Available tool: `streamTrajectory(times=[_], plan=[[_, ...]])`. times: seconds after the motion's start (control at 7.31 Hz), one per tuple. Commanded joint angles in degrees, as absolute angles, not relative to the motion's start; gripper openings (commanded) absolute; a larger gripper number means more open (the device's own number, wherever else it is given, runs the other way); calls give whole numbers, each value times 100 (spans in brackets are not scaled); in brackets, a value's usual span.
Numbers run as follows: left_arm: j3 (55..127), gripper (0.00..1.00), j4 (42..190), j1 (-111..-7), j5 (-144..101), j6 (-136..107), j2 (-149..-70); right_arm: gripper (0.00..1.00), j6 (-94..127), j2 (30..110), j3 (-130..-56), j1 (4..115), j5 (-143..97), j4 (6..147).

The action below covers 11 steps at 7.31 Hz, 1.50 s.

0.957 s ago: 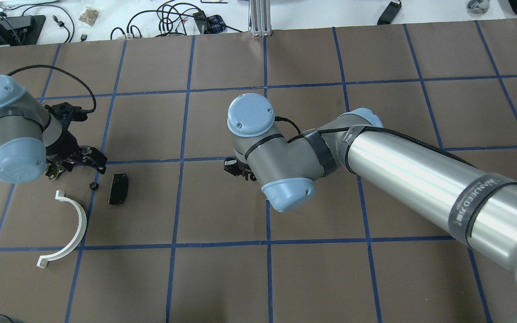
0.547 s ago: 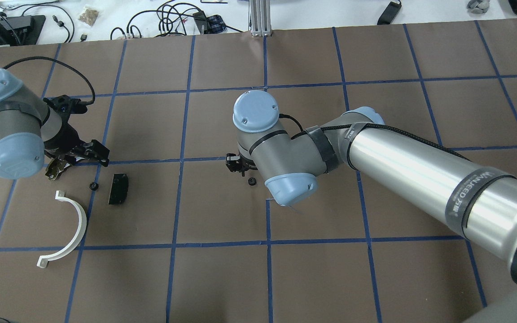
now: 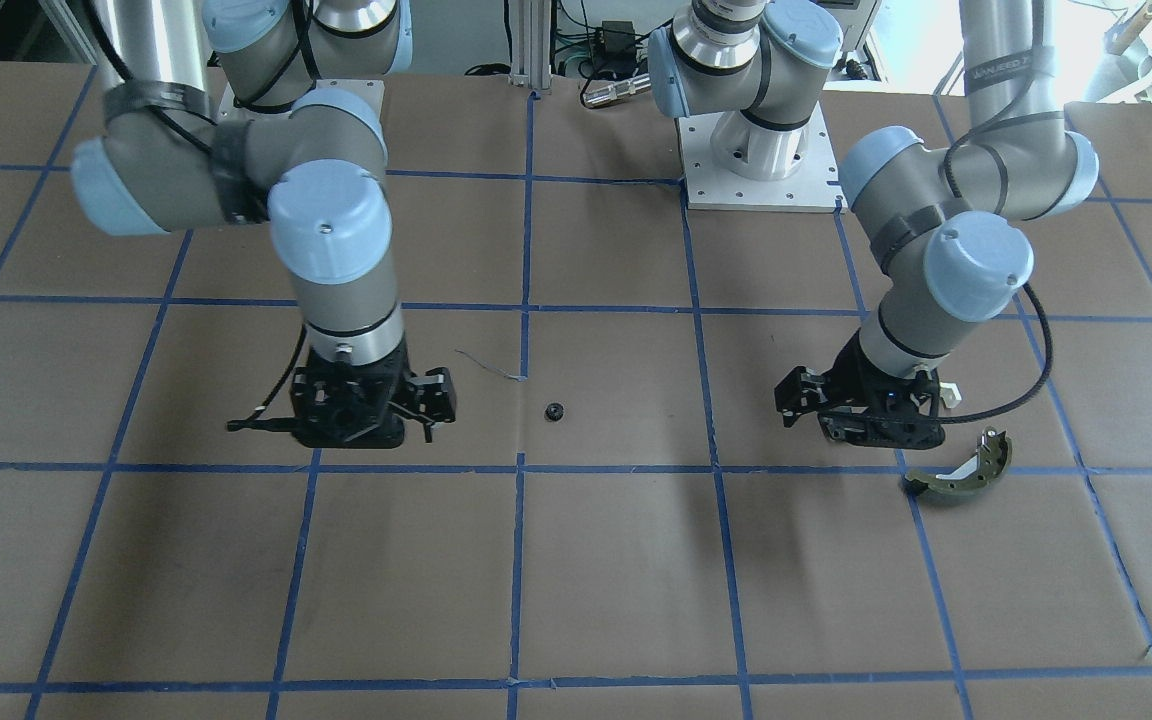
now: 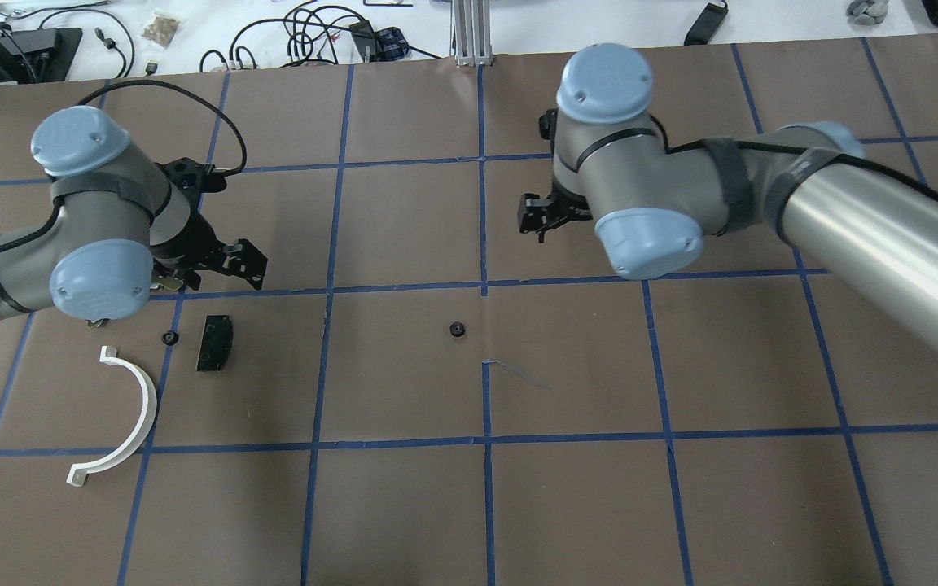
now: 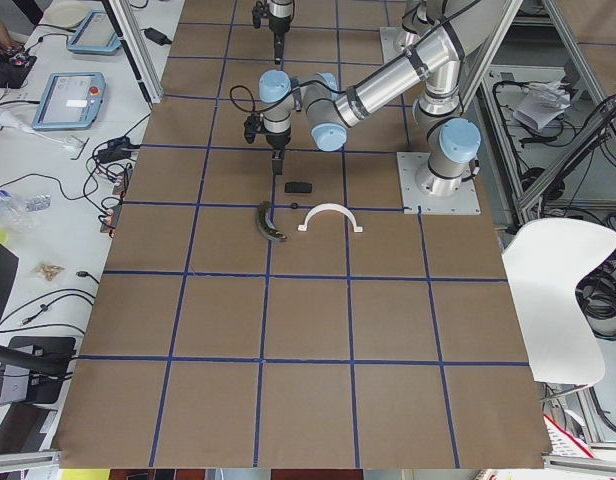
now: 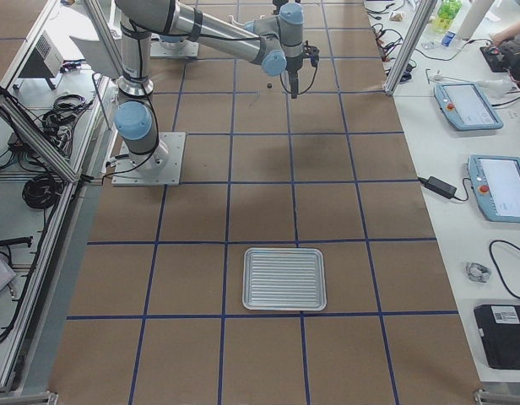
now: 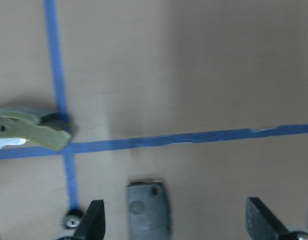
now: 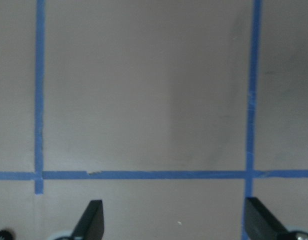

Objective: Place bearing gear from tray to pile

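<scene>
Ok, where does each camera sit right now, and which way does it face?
Overhead: behind robot, looking forward and down; left arm on its left, gear mid-table.
Front: across table, facing robot; bases at top, left arm on its right.
Left side: table's left end, looking along it; left arm nearer, by pile.
Right side: table's right end; tray near, arms beyond.
Left wrist: down past open fingers at pad, shoe.
Right wrist: down past open fingers at taped grid.
Shared: overhead and front both show the gear.
</scene>
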<state>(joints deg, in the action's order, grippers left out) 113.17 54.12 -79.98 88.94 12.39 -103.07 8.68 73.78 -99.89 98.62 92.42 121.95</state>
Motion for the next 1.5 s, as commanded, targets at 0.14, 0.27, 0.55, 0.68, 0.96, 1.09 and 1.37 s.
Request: streamTrajectory(times=[0.14,0.27,0.55,0.68,0.96,1.09,1.37], plan=[[11303,100,5257,-9540,8894,-652,-10336,100,580,7717,-7901,9079,9105,9222],[11311,100,5204,-9945,8903,-1016,-10371,100,650,7804,-7492,9244,9114,8706],[11181,100,5212,-10658,8877,-1220,-10459,100,511,8172,-7724,9790,9289,8623],[11154,100,5212,-10870,8886,-1509,-10502,100,118,8287,-7856,9660,9490,8639],[11058,100,5116,-10924,8668,-1660,-10713,100,-9,8384,-8206,9379,9492,8622],[10978,100,5089,-10925,8623,-1696,-10827,100,61,8524,-8444,9361,9466,8944],[10899,100,4975,-10942,8631,-1740,-11038,100,70,8560,-8481,9002,9326,9264]])
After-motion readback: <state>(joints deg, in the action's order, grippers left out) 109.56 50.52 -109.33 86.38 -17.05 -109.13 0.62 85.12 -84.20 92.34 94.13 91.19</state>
